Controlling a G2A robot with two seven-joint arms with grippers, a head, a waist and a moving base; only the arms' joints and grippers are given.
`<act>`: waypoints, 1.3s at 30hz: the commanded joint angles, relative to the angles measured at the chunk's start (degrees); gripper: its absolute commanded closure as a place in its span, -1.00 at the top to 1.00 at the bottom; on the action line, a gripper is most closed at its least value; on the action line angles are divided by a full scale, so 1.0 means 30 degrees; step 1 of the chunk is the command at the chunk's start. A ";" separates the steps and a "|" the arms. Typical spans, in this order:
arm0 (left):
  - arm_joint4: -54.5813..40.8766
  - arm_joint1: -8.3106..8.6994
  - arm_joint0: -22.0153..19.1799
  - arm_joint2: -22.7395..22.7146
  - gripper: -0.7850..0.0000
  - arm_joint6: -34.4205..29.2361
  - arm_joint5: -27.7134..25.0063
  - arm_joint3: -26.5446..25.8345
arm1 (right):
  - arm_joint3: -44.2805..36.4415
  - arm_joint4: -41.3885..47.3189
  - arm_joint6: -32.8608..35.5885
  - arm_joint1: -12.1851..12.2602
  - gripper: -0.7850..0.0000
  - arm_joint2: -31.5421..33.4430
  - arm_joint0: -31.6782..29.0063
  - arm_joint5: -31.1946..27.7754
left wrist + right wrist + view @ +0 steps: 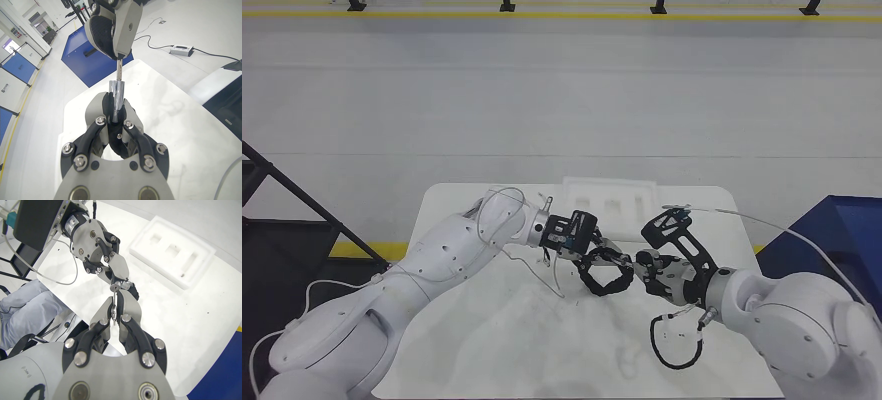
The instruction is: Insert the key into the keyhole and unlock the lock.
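Here, above the middle of the table (542, 330), the left gripper (115, 103) clamps the chrome cylinder lock (117, 91). The right gripper (115, 300) pinches the key (119, 71), whose tip meets the keyhole. A white foam tray (170, 251) lies near the far edge.

A white table (542, 345) with rounded corners stands on a pale grey floor. Lying flat on it, near its far edge, is a white foam tray (143, 255) with three rectangular recesses in a row; a small dark fleck sits in one end recess. A few tiny dark specks dot the bare tabletop near the tray.
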 commanded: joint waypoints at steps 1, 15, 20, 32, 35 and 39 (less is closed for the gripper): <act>-0.0011 -0.0012 -0.0015 0.0020 -1.00 0.0006 0.0006 0.0024 | 0.0000 0.0008 -0.0025 0.0008 -1.00 0.0018 -0.0010 0.0024; -0.0065 -0.0116 -0.0058 0.0238 -1.00 0.0057 0.0057 0.0194 | 0.0000 0.0059 -0.0069 0.0065 -1.00 -0.0021 -0.0101 0.0157; -0.0129 -0.0145 -0.0095 0.0352 -1.00 0.0058 0.0059 0.0205 | 0.0000 0.0320 -0.0234 0.0072 -1.00 -0.0021 -0.0137 0.0142; -0.0324 -0.0249 -0.0222 0.0641 -1.00 0.0080 0.0080 0.0413 | 0.0000 0.0374 -0.0302 0.0130 -1.00 0.0048 -0.0238 0.0193; -0.0370 -0.0263 -0.0255 0.0709 -1.00 0.0124 0.0123 0.0444 | 0.0000 0.0376 -0.0316 0.0141 -1.00 0.0028 -0.0276 0.0236; -0.0461 -0.0272 -0.0299 0.0800 -1.00 0.0144 0.0143 0.0527 | 0.0049 0.0383 -0.0347 0.0153 -1.00 -0.0010 -0.0288 0.0278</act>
